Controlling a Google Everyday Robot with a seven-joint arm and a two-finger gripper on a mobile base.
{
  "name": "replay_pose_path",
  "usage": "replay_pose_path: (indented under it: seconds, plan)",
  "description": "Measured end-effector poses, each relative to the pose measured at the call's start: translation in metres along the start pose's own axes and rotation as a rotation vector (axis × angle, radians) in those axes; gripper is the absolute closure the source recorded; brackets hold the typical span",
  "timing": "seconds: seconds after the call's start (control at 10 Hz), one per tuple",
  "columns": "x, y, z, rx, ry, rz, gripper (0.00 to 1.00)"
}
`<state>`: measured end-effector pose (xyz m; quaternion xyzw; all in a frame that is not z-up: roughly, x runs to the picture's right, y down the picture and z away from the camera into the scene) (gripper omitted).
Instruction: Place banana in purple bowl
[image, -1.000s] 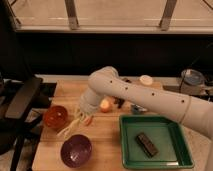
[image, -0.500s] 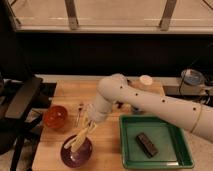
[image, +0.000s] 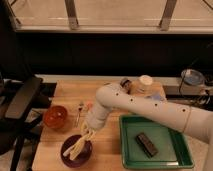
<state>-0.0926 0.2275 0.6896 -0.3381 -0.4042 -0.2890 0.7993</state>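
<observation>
Camera view shows my single white arm (image: 150, 107) reaching from the right across the wooden worktop (image: 107, 145), with my end effector (image: 86, 129) hanging just above the purple bowl (image: 76, 154). I cannot tell how it is set, since the wrist and the fruit cover it. One banana (image: 76, 146) lies across the purple bowl's interior, its pale strips running up to my end effector. I count two bowls: the purple one at the front edge, and one orange-brown bowl (image: 55, 117) behind and left of it. One green tray (image: 175, 156) sits to the right, holding one dark rectangular object (image: 146, 143). One small utensil-like item (image: 80, 111) lies beside the orange-brown bowl, hard to make out. One white cup (image: 145, 81) stands behind my arm.
</observation>
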Motion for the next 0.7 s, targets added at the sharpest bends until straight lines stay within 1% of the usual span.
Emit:
replay_pose_path:
  seconds: [0.1, 0.2, 0.4, 0.7]
  plan:
    - [0.0, -0.002, 0.008, 0.0, -0.018, 0.004, 0.37]
    - [0.0, -0.003, 0.012, 0.003, -0.027, 0.01, 0.35]
    - [0.0, -0.006, 0.019, 0.012, -0.03, 0.018, 0.35]
    - [0.001, -0.006, 0.018, 0.017, -0.028, 0.024, 0.35]
